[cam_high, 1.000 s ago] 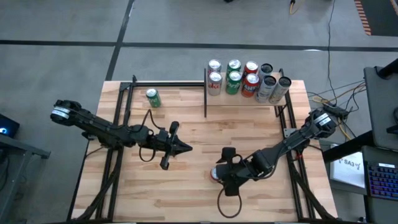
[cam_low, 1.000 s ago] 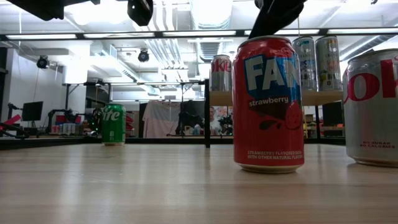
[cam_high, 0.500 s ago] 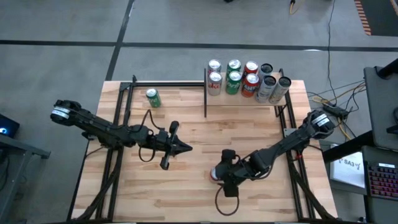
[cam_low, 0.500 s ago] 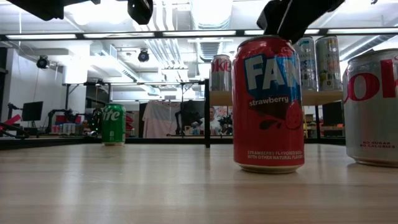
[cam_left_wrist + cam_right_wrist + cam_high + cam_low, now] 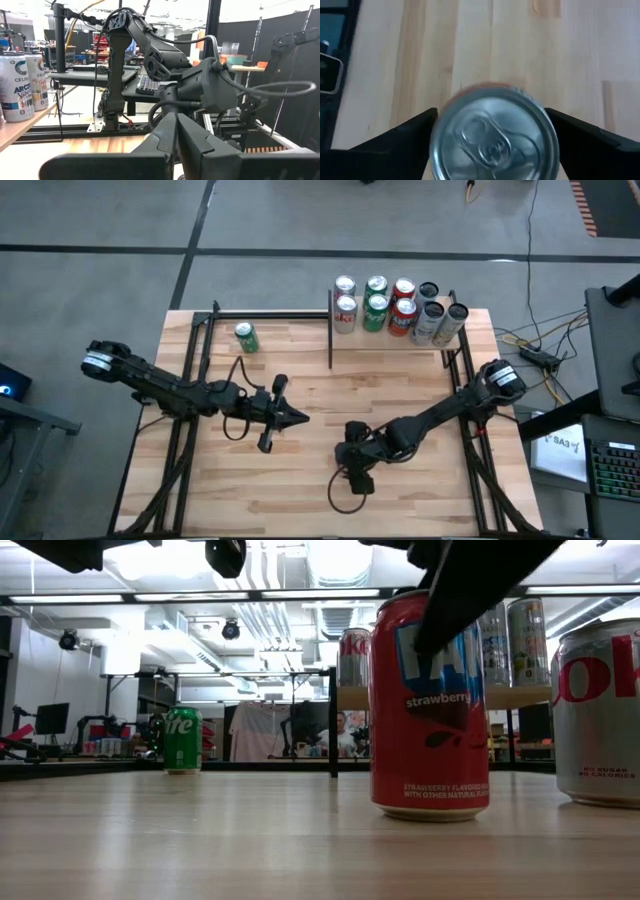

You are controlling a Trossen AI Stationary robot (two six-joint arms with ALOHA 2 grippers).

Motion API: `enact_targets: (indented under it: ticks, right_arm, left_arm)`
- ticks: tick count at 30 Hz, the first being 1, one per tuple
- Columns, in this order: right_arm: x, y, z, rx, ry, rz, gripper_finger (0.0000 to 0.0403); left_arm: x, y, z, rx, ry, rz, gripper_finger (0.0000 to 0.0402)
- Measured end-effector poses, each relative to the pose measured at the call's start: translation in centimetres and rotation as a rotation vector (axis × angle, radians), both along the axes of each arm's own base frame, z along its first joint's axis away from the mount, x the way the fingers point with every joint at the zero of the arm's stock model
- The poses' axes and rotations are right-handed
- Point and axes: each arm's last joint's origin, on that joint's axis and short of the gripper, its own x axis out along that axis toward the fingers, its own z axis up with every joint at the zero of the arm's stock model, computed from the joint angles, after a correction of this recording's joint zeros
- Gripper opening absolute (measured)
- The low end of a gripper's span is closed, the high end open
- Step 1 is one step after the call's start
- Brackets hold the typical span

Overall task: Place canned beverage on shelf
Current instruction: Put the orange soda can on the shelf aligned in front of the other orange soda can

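Red strawberry soda can (image 5: 428, 705): smooth aluminium cylinder, upright on striped wood worktop (image 5: 300, 480) near front edge. Right pincer (image 5: 347, 464) straddles it, spread wide. Left pincer (image 5: 297, 417) closed, mid-worktop. Shelf (image 5: 400, 340) of pale wood at rear edge.

Red can (image 5: 428, 705): label partly covered by a dark arm crossing in front.
Red can, overhead: hidden beneath the right gripper (image 5: 352, 463).
Can top (image 5: 494, 135): blurred, lower edge cut off.
Silver can (image 5: 599, 710), right of the red can: cut off by the frame edge.
Shelf cans (image 5: 398, 307): some labels readable.
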Motion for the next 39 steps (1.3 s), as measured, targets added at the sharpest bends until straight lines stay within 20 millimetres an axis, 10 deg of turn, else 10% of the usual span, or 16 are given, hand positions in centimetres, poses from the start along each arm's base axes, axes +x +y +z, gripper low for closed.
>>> enact_targets:
  ticks: [6, 17, 39]
  right_arm:
    - [0.1, -0.1, 0.2, -0.004, -0.018, 0.014, 0.0284]
    - [-0.2, -0.4, 1.4, 0.016, -0.03, -0.01, 0.0284]
    - [-1.9, -5.2, 13.7, -0.1, -0.148, -0.129, 0.0284]
  left_arm:
    - [0.0, 0.0, 0.0, 0.005, 0.002, 0.001, 0.0]
    - [0.0, 0.0, 0.2, 0.028, -0.024, 0.005, 0.0]
    - [-0.7, 0.2, 1.2, 0.213, -0.108, 0.043, 0.0]
